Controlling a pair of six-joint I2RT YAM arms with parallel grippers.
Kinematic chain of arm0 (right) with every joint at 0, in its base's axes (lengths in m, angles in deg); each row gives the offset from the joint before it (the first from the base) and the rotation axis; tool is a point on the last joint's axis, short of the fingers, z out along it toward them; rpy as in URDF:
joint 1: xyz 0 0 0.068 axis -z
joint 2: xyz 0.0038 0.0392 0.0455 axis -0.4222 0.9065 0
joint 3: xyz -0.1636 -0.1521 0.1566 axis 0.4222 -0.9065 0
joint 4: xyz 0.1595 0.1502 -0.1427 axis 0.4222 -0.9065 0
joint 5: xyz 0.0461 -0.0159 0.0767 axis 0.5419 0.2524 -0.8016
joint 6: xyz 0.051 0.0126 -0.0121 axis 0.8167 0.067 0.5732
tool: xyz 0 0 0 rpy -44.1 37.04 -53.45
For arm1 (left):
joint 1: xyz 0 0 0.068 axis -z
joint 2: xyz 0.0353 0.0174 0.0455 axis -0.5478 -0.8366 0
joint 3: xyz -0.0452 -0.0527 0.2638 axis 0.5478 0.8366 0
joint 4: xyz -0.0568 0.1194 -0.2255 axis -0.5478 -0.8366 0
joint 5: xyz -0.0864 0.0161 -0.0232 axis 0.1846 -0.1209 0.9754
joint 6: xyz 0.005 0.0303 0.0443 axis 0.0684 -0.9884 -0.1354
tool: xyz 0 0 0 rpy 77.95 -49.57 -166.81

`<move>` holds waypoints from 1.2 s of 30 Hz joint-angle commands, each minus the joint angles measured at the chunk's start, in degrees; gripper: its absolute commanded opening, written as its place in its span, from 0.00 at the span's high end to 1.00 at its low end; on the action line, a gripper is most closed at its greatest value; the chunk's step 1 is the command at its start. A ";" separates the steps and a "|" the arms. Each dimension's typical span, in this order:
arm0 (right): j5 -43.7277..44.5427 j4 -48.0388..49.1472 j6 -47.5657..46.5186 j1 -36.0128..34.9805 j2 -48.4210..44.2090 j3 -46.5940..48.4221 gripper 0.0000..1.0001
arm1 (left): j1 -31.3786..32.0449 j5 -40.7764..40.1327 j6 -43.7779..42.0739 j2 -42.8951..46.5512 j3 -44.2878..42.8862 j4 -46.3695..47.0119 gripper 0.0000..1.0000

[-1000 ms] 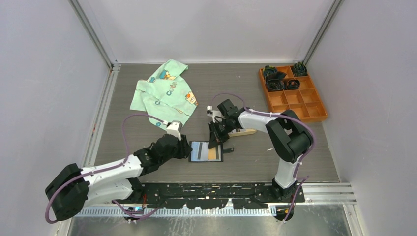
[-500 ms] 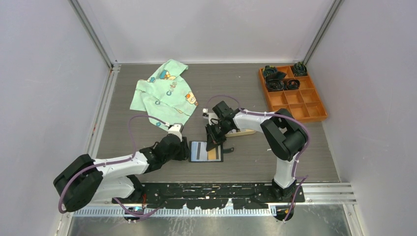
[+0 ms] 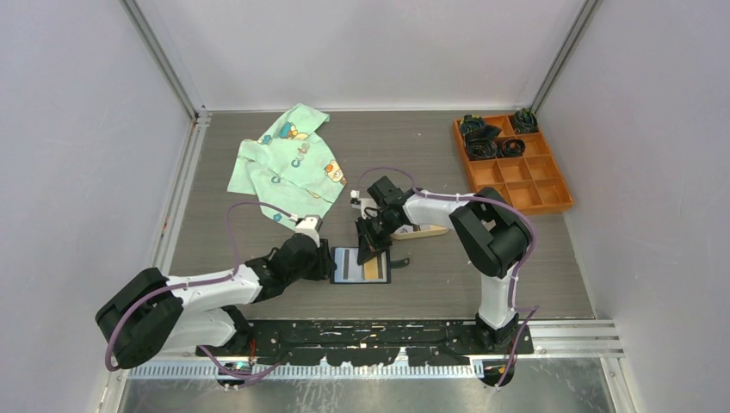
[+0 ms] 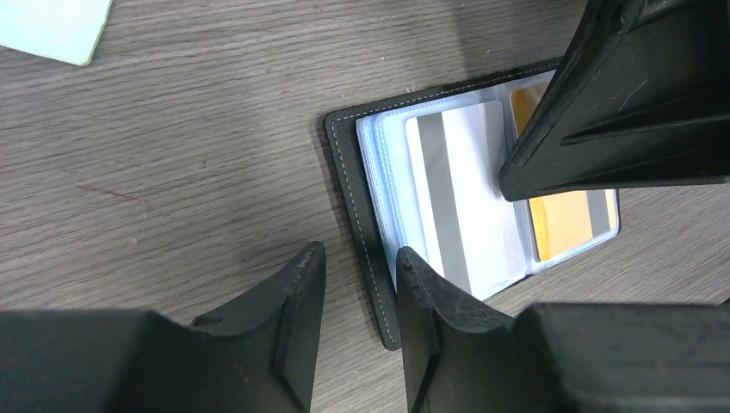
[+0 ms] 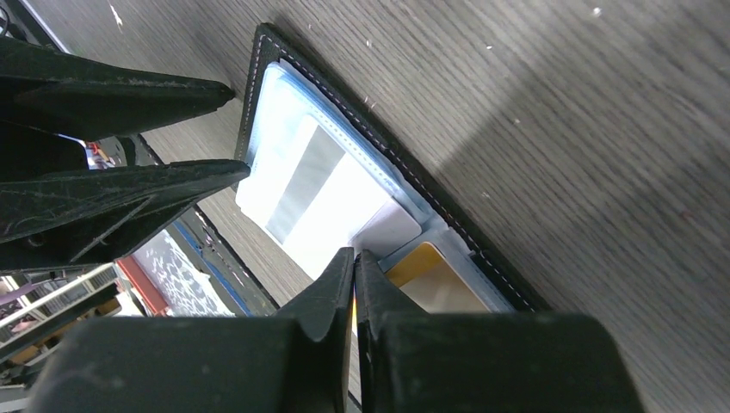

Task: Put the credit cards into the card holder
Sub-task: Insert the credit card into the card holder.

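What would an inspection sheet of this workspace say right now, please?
Surface: grey wood-grain table, a few specks and faint scratches.
Job's things: card holder lies open and flat; white card with a grey stripe in its left sleeve, orange card in the right.
Clutter: green patterned cloth at the far left; orange tray at the far right, dark items in its far compartments; beige tray behind the right arm.
Grippers: left gripper open, astride the holder's left edge; right gripper shut, tips down at the holder's middle.
Cables: purple cables loop along both arms.
Surroundings: plain white walls, metal rails.
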 commanded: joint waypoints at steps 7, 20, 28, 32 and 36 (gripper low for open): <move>4.52 -1.94 -6.80 -0.99 -6.30 2.10 0.90 | -0.13 -0.76 0.36 5.89 1.23 -3.60 0.63; 15.08 -4.56 -8.21 -4.23 -2.12 3.05 0.93 | -0.21 -0.37 0.29 6.38 1.87 -3.89 0.63; 9.48 -2.59 -5.77 -4.36 1.03 3.21 0.93 | -0.26 0.87 0.63 2.89 2.28 -0.89 0.63; 4.96 -0.15 -4.78 -4.19 0.67 2.34 0.93 | -0.25 1.48 0.71 1.82 2.09 -0.22 0.63; 1.20 1.39 -4.14 -3.36 -0.28 1.83 0.92 | -0.22 1.20 0.63 3.63 1.89 -1.45 0.63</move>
